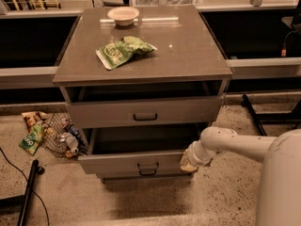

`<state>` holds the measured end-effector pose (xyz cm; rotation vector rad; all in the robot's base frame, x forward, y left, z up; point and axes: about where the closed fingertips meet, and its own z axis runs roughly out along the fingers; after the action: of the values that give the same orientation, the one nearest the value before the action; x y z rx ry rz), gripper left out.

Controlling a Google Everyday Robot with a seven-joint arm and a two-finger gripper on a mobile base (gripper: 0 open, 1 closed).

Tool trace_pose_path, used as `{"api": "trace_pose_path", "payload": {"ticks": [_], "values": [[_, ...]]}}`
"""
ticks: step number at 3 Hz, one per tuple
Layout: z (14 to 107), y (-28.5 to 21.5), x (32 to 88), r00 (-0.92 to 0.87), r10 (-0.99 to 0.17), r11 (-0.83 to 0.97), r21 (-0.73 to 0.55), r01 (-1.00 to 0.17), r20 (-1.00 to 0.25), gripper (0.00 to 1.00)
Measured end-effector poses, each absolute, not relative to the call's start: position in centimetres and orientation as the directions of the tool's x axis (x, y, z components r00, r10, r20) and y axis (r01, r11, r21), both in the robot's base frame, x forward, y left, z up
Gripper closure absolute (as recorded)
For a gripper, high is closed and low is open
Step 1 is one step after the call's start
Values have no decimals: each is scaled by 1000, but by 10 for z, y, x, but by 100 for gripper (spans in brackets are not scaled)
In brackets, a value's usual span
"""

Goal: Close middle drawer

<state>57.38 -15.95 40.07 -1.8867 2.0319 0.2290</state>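
The middle drawer (127, 164) stands pulled out of the grey cabinet (141, 55), and its flat grey front carries a small dark pull handle (148, 165). The top drawer (141, 112) above it is slightly open. The lowest drawer's handle (148, 173) peeks out just under the middle front. My gripper (189, 161), at the end of the white arm (235, 145) reaching in from the right, sits against the right end of the middle drawer's front.
A green snack bag (123, 51) and a white bowl (123, 15) lie on the cabinet top. A wire basket (63, 135) and snack packets (32, 138) lie on the floor at the left. A dark pole (26, 194) lies at the lower left. Black frame legs (263, 117) stand at the right.
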Motion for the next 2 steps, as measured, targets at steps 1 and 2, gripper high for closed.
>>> {"api": "trace_pose_path", "payload": {"ticks": [1,2], "values": [[401,-160,578,-46,-930,100,-129,-987,-366,36],[402,-160,590,-43,-927,103,-143,-984,-372,12]]}}
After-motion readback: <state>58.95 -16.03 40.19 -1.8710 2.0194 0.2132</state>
